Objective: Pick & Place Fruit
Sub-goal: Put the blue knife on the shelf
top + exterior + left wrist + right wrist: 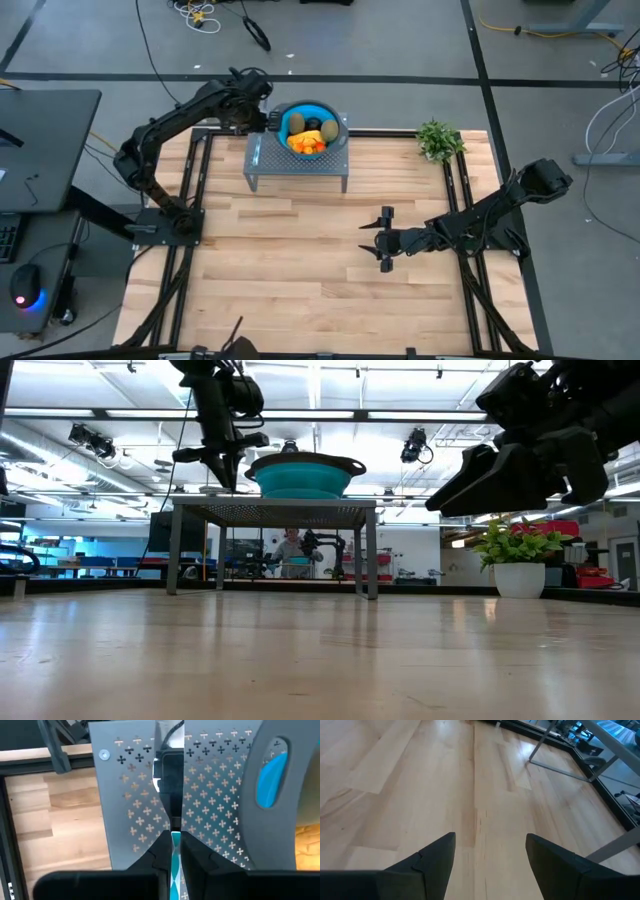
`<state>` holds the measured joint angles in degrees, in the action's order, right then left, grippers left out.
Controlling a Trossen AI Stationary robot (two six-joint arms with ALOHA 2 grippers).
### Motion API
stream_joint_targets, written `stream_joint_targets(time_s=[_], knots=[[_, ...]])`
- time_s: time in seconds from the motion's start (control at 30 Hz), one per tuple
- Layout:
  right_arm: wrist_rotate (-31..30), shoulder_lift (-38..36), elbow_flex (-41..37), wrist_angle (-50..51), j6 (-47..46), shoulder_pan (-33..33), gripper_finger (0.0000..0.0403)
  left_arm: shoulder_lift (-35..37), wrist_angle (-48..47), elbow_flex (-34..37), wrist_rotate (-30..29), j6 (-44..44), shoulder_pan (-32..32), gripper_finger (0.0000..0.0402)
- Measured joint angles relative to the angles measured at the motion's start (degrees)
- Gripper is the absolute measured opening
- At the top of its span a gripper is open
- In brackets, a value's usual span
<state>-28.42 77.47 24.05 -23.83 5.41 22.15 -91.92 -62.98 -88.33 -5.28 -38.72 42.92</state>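
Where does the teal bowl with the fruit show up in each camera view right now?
High view: the teal bowl sits on the grey perforated stand, upper centre.
Low view: the bowl is on top of the stand, left of centre.
Left wrist view: its grey rim with a teal patch shows at the right edge.
Right wrist view: not in it.
Shared landmark: the perforated stand, also in the left wrist view.

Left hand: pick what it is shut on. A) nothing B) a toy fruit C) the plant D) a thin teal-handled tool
A. In the left wrist view the left hand is shut on nothing above the perforated grey stand, beside the teal bowl.
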Motion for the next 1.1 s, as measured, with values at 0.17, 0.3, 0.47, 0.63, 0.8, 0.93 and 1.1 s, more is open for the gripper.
stream_joint_targets(time_s=[0.17,0.3,0.47,0.63,0.8,0.93,1.1], knots=[[0.0,0.0,0.0,0.0,0.4,0.0,0.0254,-0.1,0.1,0.0,-1.4,-1.2,-0.8,0.003],[0.0,0.0,0.0,-0.6,1.3,0.0,0.0254,-1.2,0.1,0.0,-1.3,-1.1,-1.4,0.003],[0.0,0.0,0.0,-0.7,2.1,0.0,0.0254,-2.1,1.5,0.1,-1.3,-0.6,-1.7,0.003],[0.0,0.0,0.0,-0.6,2.1,0.0,0.0254,-1.9,2.3,0.0,-1.7,-0.9,-1.7,0.003],[0.0,0.0,0.0,-0.6,2.2,0.0,0.0254,-2.9,2.0,0.0,-3.8,0.0,-1.8,0.003],[0.0,0.0,0.0,-0.6,2.2,0.0,0.0254,-3.7,1.9,0.1,-3.2,0.1,-2.1,0.0032],[0.0,0.0,0.0,-0.4,2.2,0.0,0.0254,-3.8,1.4,0.1,-2.9,0.1,-2.1,0.0037]])
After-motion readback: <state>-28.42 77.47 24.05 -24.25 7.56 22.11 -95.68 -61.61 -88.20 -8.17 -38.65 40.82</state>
